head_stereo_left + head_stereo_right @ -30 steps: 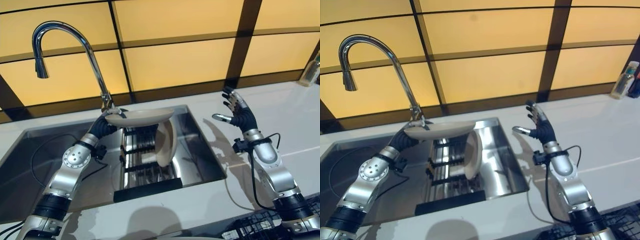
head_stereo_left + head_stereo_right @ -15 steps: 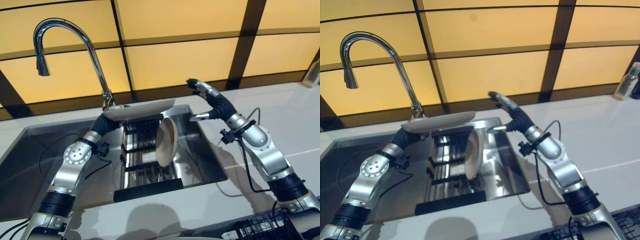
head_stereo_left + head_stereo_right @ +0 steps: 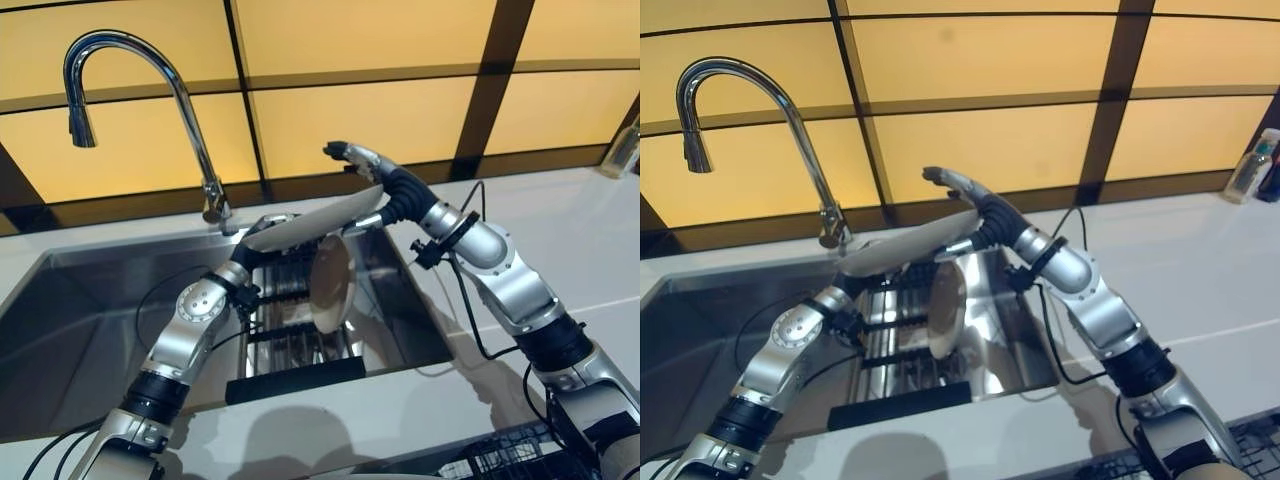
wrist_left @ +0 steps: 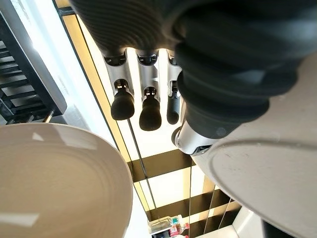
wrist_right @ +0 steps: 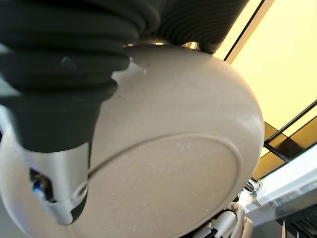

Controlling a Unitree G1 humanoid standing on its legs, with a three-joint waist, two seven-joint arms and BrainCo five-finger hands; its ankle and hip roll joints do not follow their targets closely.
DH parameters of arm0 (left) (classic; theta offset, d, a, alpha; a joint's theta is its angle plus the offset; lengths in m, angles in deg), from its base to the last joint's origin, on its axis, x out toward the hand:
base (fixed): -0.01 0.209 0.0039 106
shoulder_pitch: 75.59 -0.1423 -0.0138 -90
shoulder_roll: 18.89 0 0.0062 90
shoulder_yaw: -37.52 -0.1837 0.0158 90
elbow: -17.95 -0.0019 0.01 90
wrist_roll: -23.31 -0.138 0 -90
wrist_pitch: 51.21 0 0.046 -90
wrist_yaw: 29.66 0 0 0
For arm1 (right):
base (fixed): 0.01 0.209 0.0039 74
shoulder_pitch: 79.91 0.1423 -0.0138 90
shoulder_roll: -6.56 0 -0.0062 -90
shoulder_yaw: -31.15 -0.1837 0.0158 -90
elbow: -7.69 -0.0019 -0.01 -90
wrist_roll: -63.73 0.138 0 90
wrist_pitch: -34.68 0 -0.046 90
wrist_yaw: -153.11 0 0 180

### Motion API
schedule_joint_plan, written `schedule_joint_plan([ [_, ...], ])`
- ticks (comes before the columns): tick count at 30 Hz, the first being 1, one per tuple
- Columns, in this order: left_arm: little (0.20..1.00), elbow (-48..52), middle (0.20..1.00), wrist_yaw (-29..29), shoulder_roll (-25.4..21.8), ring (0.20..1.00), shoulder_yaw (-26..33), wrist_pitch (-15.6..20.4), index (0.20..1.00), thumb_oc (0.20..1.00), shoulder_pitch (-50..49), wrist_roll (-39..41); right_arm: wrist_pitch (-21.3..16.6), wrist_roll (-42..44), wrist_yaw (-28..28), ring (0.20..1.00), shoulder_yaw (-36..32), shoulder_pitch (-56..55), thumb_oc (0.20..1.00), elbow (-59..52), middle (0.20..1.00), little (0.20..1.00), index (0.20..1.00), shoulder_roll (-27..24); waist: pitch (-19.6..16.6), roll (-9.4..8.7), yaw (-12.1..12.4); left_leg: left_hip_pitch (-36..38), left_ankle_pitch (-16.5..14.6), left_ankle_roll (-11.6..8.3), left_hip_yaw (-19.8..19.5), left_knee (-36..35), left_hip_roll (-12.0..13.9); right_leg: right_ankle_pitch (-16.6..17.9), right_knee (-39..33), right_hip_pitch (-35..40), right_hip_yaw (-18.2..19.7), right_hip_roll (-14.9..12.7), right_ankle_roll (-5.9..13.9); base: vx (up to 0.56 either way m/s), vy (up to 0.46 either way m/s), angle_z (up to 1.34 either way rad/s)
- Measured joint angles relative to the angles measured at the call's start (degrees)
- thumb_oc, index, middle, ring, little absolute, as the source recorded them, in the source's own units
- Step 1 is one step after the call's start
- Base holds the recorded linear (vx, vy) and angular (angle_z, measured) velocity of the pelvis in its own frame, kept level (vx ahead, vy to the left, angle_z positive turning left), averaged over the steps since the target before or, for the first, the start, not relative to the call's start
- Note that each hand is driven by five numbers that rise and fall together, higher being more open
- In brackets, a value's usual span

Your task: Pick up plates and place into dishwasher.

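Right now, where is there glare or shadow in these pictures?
Left eye view: bright highlights run along the chrome faucet, and the arms cast soft shadows on the white counter beside the sink. Left wrist view: the racked plate carries pale reflections, and the backlit yellow wall panels glow behind the fingers.

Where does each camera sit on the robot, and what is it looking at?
Left eye view: on the head, looking down at the sink; both arms show, with the left robot hand and right robot hand at the tilted plate.
Right eye view: beside it, same scene; both share the faucet and the racked plate.
Left wrist view: on the left wrist, looking past its ribbed cover, with the plates on either side.
Right wrist view: on the right wrist, close against the tilted plate's underside; its thumb shows.
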Motion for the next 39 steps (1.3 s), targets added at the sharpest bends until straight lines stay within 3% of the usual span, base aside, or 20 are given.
schedule_joint_plan([
  [5,0.200,0.00,0.200,0.00,0.02,0.200,-0.44,-1.59,0.200,0.200,0.00,1.10,1.31,-0.30,-0.09,1.000,0.14,0.00,1.000,0.02,1.000,1.000,1.000,0.15,-0.20,-0.44,-0.03,0.01,0.01,0.01,0.06,-0.01,-0.02,0.00,0.00,-0.02,0.04,0.02,0.02,0.00,0.000,0.00],
  [6,0.200,0.00,0.200,0.00,0.04,0.200,-0.51,-1.78,0.200,0.200,0.00,1.10,1.55,-0.43,-0.21,0.576,0.14,0.00,0.576,0.02,0.576,0.576,0.576,0.22,-0.19,-0.53,-0.04,0.01,0.01,0.01,0.06,0.00,-0.02,0.00,0.00,-0.02,0.04,0.02,0.01,0.00,0.000,0.00],
  [8,0.200,-0.59,0.200,0.02,-0.02,0.200,-0.78,-2.19,0.200,0.200,-0.01,1.08,2.36,-1.03,-1.97,0.200,0.00,0.00,0.200,0.02,0.200,0.200,0.200,0.08,-0.18,-0.58,-0.04,0.04,0.01,0.02,0.08,0.00,-0.05,0.01,0.01,0.01,0.06,0.03,0.01,0.02,0.002,0.00],
  [20,0.200,-2.22,0.200,-0.18,-1.44,0.200,-2.71,-5.20,0.200,0.200,-0.07,0.96,2.54,-3.64,-10.53,0.200,1.94,0.00,0.200,-0.73,0.200,0.200,0.200,-3.02,0.15,-1.60,-0.11,0.91,-0.08,-0.08,0.12,-0.03,0.04,-0.16,-0.01,0.70,0.12,-0.04,0.23,0.00,-0.001,0.00],
  [35,0.200,-2.43,0.200,-0.12,-1.09,0.200,-3.45,-5.35,0.200,0.200,-0.25,0.97,2.45,-3.72,-10.76,0.200,1.94,0.00,0.200,-0.99,0.200,0.200,0.200,-2.99,0.21,-1.79,-0.12,0.91,-0.07,-0.06,0.15,-0.01,0.02,0.01,0.00,0.75,0.24,-0.03,-0.01,0.00,0.000,0.00],
  [36,1.000,-2.43,1.000,-0.04,-0.93,1.000,-3.44,-5.35,1.000,1.000,-0.37,0.96,2.45,-3.73,-10.69,0.200,1.93,-0.01,0.200,-0.98,0.200,0.200,0.200,-2.98,0.21,-1.79,-0.12,0.94,-0.07,-0.05,0.17,-0.01,0.02,0.01,0.00,0.74,0.26,-0.03,-0.01,0.00,0.000,0.00],
  [39,1.000,-2.43,1.000,1.27,0.19,1.000,-3.46,-5.56,1.000,1.000,-0.43,1.09,2.44,-3.76,-9.93,0.200,1.94,-0.01,0.200,-0.68,0.200,0.200,0.200,-2.41,0.21,-1.79,-0.12,1.01,-0.08,-0.06,0.20,-0.01,0.03,0.01,0.00,0.72,0.33,-0.04,0.00,0.00,0.000,0.00],
])
